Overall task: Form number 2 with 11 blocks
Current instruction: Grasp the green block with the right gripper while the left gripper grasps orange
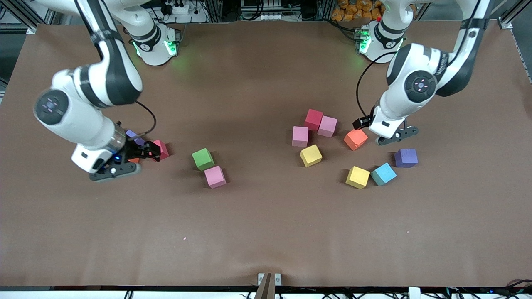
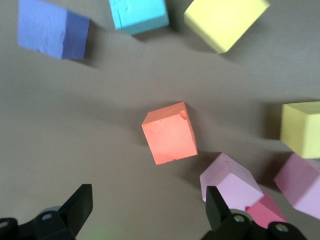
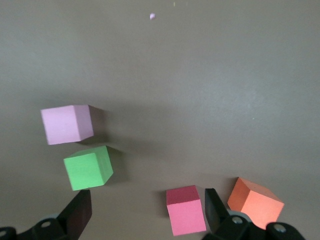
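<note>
The left gripper (image 2: 145,212) is held wide open and empty, a matte orange foam cube (image 2: 170,132) just ahead of its fingers (image 2: 79,206). The right gripper (image 3: 145,212) is likewise spread empty; a red cube (image 3: 185,209) is seen between its fingertips (image 3: 77,210).

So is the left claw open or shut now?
Open: in the left wrist view, the left claw has its fingers wide apart above the orange block, touching nothing.

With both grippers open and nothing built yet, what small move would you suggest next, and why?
Probably lower the left gripper onto the orange block and close. Its fingers stand open over the table right by that block, which sits apart from its neighbours, so there is room to grasp it. The right gripper hangs open near a red block, and all the blocks lie scattered.
</note>
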Robot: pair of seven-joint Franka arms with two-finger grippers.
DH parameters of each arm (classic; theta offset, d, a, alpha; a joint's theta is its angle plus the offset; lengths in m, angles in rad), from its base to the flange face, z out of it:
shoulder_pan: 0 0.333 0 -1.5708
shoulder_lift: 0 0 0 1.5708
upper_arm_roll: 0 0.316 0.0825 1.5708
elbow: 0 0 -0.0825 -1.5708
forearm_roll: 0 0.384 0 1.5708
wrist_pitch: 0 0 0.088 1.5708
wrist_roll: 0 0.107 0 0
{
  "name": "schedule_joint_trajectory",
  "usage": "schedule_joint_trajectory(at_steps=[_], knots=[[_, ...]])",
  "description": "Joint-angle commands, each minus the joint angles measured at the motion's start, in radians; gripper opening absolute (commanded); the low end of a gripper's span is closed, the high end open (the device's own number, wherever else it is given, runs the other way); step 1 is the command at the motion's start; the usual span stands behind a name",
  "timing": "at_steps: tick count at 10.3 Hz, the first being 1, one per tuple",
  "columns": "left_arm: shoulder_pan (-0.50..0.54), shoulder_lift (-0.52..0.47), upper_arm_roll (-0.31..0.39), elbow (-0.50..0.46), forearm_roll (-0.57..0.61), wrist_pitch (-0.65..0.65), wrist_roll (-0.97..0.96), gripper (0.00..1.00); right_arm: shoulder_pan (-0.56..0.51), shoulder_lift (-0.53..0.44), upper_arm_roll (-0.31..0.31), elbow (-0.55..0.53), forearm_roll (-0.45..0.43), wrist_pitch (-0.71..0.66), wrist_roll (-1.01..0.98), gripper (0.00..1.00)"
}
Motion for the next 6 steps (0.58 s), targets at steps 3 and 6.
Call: schedule_joint_trajectory(at_steps=[3,6], knots=[[-0.001,0.079,-0.006,-0.061,0.038,0.159,-0.245,1.0,0.093,0.043,-0.002,-0.12,-0.016,0.208,-0.015,1.0],[0.005,0.2,-0.006,-0.115,0.159,0.348,-0.356,1.0,0.156,0.037,0.004,-0.285,-0.008,0.38,0.001,1.0]])
